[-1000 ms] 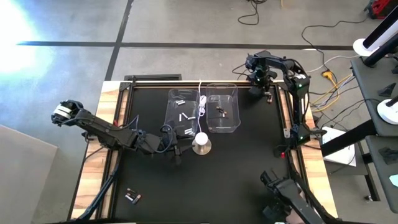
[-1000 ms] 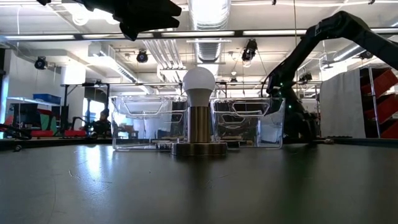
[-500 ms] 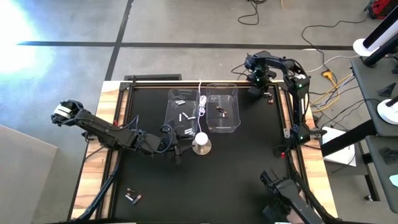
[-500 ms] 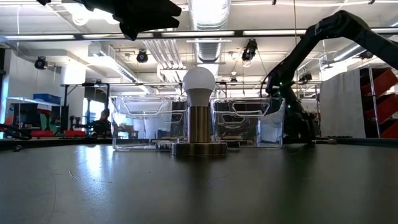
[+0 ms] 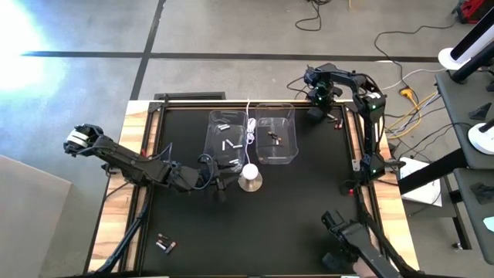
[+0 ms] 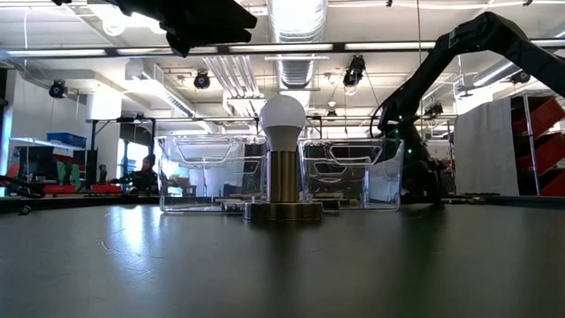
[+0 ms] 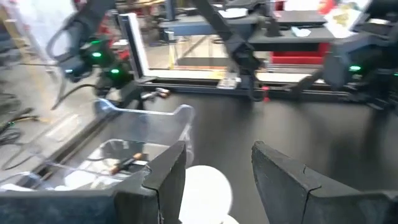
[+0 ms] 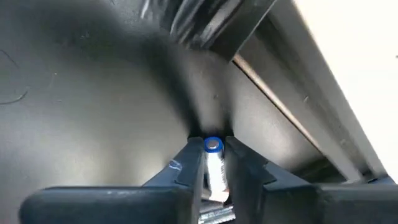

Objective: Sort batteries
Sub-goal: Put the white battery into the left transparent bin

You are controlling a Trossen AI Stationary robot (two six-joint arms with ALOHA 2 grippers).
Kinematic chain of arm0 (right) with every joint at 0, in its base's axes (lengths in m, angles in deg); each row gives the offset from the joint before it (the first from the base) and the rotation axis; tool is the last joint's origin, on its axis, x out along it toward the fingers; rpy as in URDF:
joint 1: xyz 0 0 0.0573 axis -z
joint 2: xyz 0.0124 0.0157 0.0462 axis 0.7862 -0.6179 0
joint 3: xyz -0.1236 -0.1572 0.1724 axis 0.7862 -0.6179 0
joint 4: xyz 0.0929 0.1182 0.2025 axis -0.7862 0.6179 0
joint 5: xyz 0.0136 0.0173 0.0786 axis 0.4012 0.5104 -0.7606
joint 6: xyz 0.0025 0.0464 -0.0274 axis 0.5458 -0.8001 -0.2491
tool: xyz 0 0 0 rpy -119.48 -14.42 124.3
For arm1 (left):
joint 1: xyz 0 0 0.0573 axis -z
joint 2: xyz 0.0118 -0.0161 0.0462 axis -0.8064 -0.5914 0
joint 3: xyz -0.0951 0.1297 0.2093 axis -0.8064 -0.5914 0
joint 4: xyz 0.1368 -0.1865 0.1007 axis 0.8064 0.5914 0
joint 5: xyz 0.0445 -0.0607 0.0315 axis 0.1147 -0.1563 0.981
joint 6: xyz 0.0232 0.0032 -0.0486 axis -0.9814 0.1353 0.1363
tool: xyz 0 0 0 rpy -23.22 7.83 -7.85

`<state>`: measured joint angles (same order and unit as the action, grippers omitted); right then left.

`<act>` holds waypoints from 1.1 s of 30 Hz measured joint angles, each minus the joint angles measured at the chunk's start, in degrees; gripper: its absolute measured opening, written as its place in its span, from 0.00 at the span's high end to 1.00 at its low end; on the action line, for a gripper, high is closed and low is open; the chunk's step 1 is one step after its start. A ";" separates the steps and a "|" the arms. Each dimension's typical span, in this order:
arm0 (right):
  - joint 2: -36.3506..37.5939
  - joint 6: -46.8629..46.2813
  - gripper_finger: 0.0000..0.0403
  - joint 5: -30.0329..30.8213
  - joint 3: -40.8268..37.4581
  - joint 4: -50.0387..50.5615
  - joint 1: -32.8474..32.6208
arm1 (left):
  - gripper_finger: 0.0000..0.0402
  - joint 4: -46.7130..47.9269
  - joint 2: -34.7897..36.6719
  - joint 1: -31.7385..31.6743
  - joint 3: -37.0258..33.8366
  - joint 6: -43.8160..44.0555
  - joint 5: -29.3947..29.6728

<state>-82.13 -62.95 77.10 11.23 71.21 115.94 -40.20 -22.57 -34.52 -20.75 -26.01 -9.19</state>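
Observation:
Two clear plastic bins stand side by side at the far middle of the black mat: the left bin (image 5: 228, 139) holds silvery-white batteries (image 5: 230, 144), the right bin (image 5: 276, 136) dark ones (image 5: 273, 138). A few more batteries (image 5: 164, 245) lie on the mat near its near left corner. My right gripper (image 8: 213, 142) is down at the far right corner (image 5: 317, 110), shut on a silvery battery (image 8: 215, 167). My left gripper (image 7: 217, 152) hangs open above the mat (image 5: 221, 185), just left of a small lamp, with the white bulb (image 7: 208, 193) below its fingers. My right gripper pinches the silvery battery between its two fingers (image 8: 193, 163). The battery lies along the fingers, and its blue end (image 8: 213, 145) is level with the tips, facing up toward the wrist camera. Whether the battery touches the mat, I cannot tell.
The lamp (image 6: 282, 168), a white bulb on a brass stem with a round base, stands just in front of the bins, its white cable (image 5: 249, 127) running between them. A small object with a red mark (image 5: 337, 123) lies beside the right gripper. The table's raised frame (image 8: 292, 106) runs close behind it.
The right gripper has shifted slightly toward the table's left at the far right corner. The left gripper has also moved slightly. Nothing else has visibly moved.

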 joint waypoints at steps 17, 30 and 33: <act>7.46 3.95 0.93 -1.21 -0.09 -2.65 -3.45 | 0.60 0.07 0.35 0.15 -0.20 -0.68 2.41; 29.99 1.81 0.93 -0.92 -0.31 -3.48 -25.72 | 0.60 0.00 1.66 0.95 -0.27 -0.22 6.35; 32.68 0.10 0.93 -1.32 -0.35 -5.73 -32.47 | 0.60 0.12 1.75 1.80 -0.37 -0.25 7.00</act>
<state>-49.45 -62.85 75.78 10.88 65.49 83.47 -40.07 -20.82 -32.72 -21.12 -26.26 -2.19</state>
